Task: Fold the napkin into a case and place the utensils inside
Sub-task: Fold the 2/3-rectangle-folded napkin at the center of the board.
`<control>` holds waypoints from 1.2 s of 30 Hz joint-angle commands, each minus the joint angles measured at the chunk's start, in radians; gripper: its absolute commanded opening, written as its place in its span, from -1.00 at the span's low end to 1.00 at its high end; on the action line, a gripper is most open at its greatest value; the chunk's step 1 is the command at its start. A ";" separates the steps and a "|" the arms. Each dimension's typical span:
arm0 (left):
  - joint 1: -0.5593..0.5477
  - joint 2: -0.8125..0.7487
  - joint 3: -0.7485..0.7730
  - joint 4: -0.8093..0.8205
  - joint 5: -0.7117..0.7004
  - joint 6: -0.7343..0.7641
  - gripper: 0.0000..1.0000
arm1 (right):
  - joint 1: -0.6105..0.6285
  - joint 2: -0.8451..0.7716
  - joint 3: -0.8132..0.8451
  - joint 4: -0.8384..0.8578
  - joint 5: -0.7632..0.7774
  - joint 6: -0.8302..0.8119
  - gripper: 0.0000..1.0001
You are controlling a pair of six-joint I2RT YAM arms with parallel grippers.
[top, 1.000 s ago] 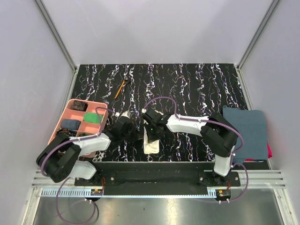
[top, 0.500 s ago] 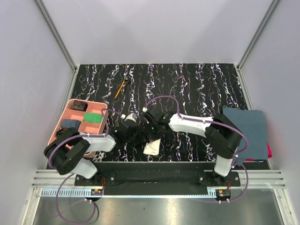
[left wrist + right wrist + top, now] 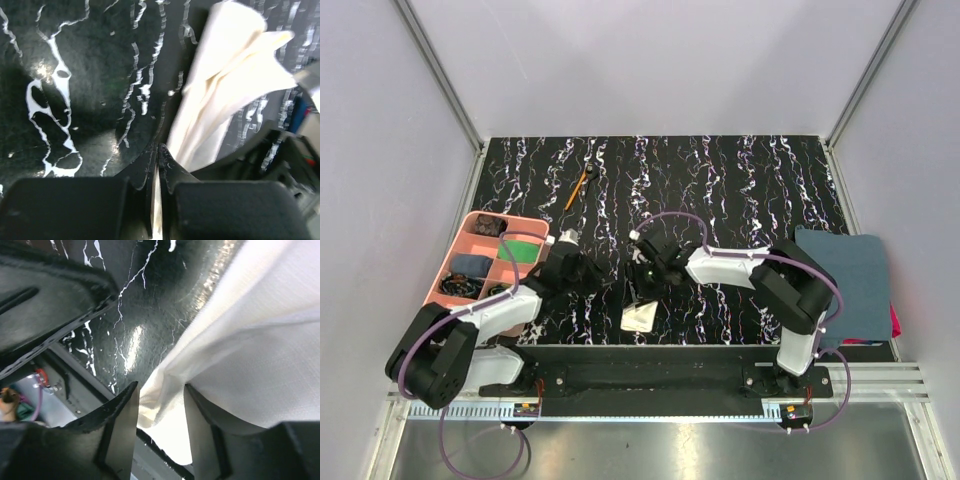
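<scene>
We see the cream napkin (image 3: 640,314), a narrow strip at the near middle of the surface (image 3: 720,180), long axis 12 to 6 o'clock; the right hand (image 3: 160,390) straddles its 12 o'clock end, open around a fold, and the left hand (image 3: 159,150), nearly closed and empty, sits apart at 10 o'clock.

Black marbled table (image 3: 720,180) bears napkin (image 3: 640,316); pink tray (image 3: 510,218); towel (image 3: 845,285); utensils (image 3: 582,184).
</scene>
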 commanded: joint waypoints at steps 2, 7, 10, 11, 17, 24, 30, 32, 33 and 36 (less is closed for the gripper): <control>0.018 -0.051 0.015 0.071 0.125 0.038 -0.85 | -0.040 -0.126 -0.033 0.077 -0.109 0.056 0.09; 0.032 -0.029 0.053 0.125 0.206 0.055 -0.81 | -0.066 -0.218 -0.052 0.075 -0.136 0.086 0.21; 0.032 0.010 0.105 0.159 0.272 0.070 -0.78 | -0.106 -0.258 -0.070 0.072 -0.139 0.086 0.23; 0.032 0.024 0.117 0.170 0.292 0.067 -0.77 | -0.141 -0.269 -0.082 0.068 -0.138 0.086 0.25; -0.034 0.191 0.243 0.178 0.413 0.090 -0.81 | -0.270 -0.364 -0.101 -0.049 0.006 0.041 0.18; -0.095 0.353 0.278 0.189 0.410 0.099 -0.90 | -0.306 -0.338 -0.124 -0.104 0.083 0.015 -0.42; -0.097 0.370 0.314 0.060 0.321 0.173 -0.92 | -0.315 -0.257 -0.098 -0.075 0.086 -0.014 -0.54; -0.097 0.357 0.308 0.043 0.309 0.184 -0.93 | -0.320 -0.230 -0.070 -0.070 0.088 -0.025 -0.55; -0.097 0.351 0.292 0.041 0.297 0.185 -0.93 | -0.324 -0.197 -0.061 -0.063 0.088 -0.031 -0.54; -0.097 0.336 0.272 0.034 0.287 0.197 -0.93 | -0.335 -0.132 -0.010 -0.047 0.080 -0.046 -0.54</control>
